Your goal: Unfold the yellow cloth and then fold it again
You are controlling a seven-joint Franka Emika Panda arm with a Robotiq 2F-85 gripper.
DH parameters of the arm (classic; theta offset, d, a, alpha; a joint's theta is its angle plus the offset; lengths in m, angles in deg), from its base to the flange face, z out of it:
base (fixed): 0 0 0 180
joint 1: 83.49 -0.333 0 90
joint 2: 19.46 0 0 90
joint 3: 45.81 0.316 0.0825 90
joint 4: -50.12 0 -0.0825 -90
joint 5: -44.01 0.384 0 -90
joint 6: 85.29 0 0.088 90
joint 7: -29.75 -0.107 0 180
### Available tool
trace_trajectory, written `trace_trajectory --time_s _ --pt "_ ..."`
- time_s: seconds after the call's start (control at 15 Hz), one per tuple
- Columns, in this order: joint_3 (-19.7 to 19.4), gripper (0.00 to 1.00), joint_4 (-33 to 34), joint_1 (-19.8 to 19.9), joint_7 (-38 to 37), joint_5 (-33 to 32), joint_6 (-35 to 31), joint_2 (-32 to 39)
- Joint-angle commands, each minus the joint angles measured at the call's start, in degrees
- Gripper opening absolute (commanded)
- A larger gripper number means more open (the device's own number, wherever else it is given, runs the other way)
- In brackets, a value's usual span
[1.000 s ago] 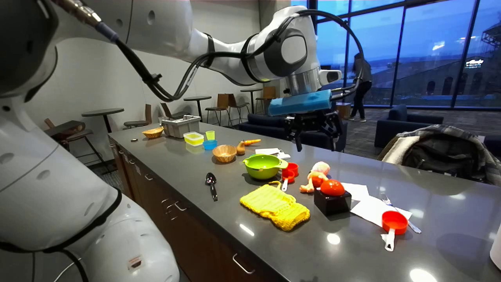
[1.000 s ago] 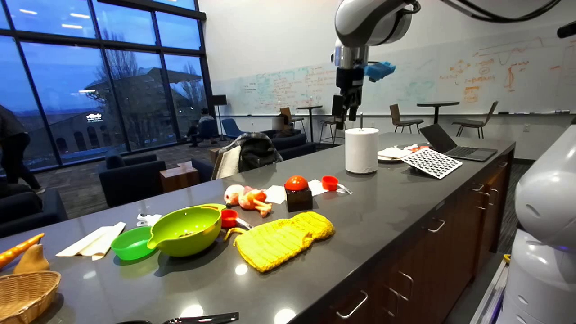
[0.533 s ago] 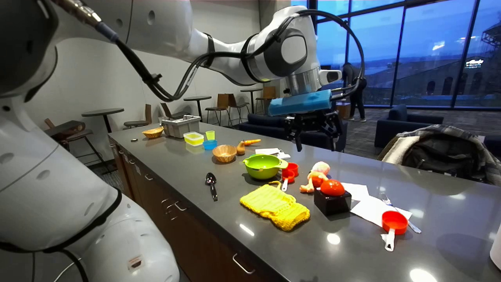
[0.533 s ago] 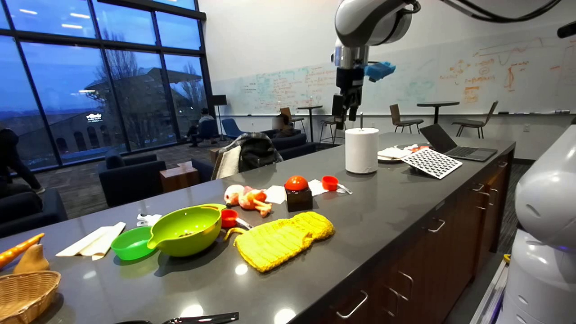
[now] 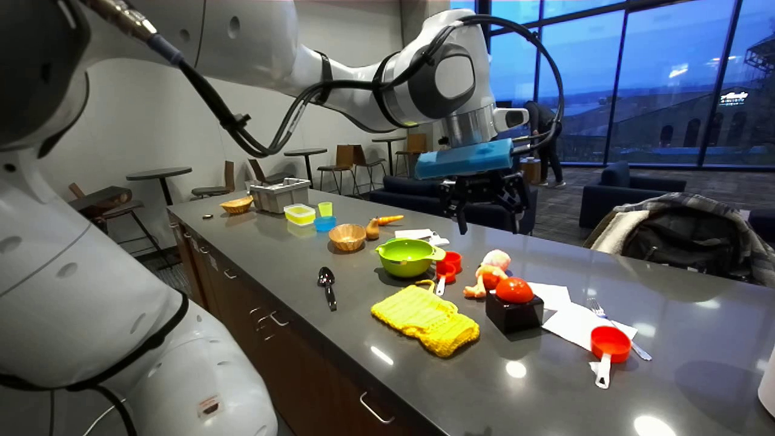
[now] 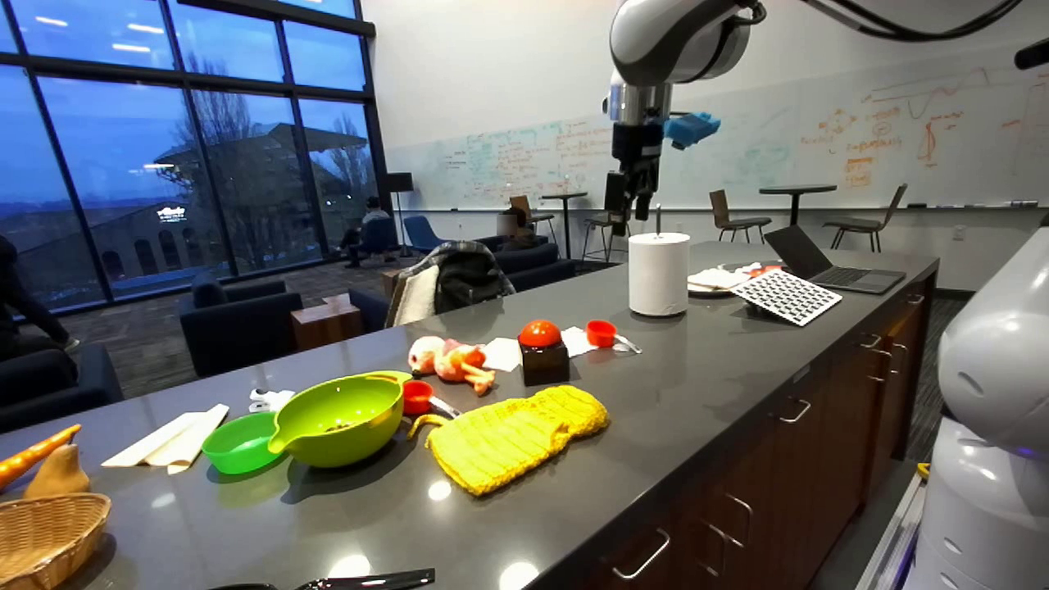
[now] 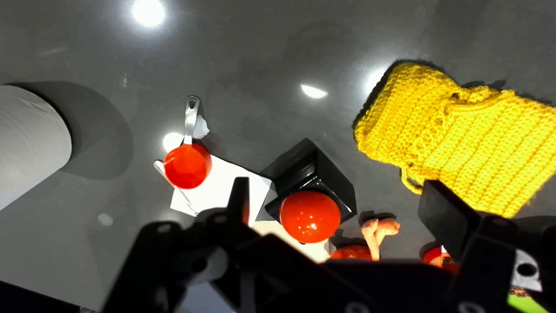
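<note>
Cloth (image 5: 424, 318), yellow and ribbed, lies on the worktop (image 5: 557, 393), nipped in near one end, as I see it by camera from afar. At left in an exterior view, my arm (image 5: 254, 42) reaches over the scene. Next come a basket (image 5: 237, 206), a bin (image 5: 281, 197), a tub (image 5: 300, 215) and a blue bowl (image 5: 325, 224), with a spoon (image 5: 327, 284) lying nearer the worktop's edge. A wooden bowl (image 5: 347, 238) stands by a gourd (image 5: 372, 231) and a carrot (image 5: 390, 220); then a green bowl (image 5: 405, 261) sits near the cloth, a red cup (image 5: 448, 266) just beside the bowl. Well apart from the cloth and above the worktop, I have the jaws spread wide, holding nothing; in the wrist view the black fingers (image 7: 447, 217) stand far from each other. Farther right, a pink-and-orange toy (image 5: 491, 272) lies next to a red dome (image 5: 514, 290) on a black box (image 5: 514, 316). A red scoop (image 5: 610, 343) overlaps white paper (image 5: 581, 324), a fork (image 5: 642, 350) lying alongside. At far right, a white roll (image 5: 768, 387) shows only in part.
</note>
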State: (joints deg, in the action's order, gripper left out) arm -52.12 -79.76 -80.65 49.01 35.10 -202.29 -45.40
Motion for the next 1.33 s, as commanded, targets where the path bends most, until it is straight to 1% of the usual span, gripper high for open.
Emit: trace_trajectory --time_s 0.0,0.33,0.47,0.67,0.87,1.27 --pt "0.2 1.00 0.0 -0.6 -1.7 1.0 0.0 1.3" --pt "2.5 1.00 -0.1 -1.8 -10.0 6.1 -0.8 6.8" --pt "4.3 1.00 -0.2 -1.7 -15.0 5.7 -1.8 9.1" --pt "6.0 1.00 -1.2 -1.8 -20.8 5.5 -4.1 12.3" --pt "6.8 1.00 -3.0 -2.0 -24.7 6.0 -6.8 15.4" --pt "7.0 1.00 -7.6 -1.9 -30.1 6.6 -12.2 19.6"
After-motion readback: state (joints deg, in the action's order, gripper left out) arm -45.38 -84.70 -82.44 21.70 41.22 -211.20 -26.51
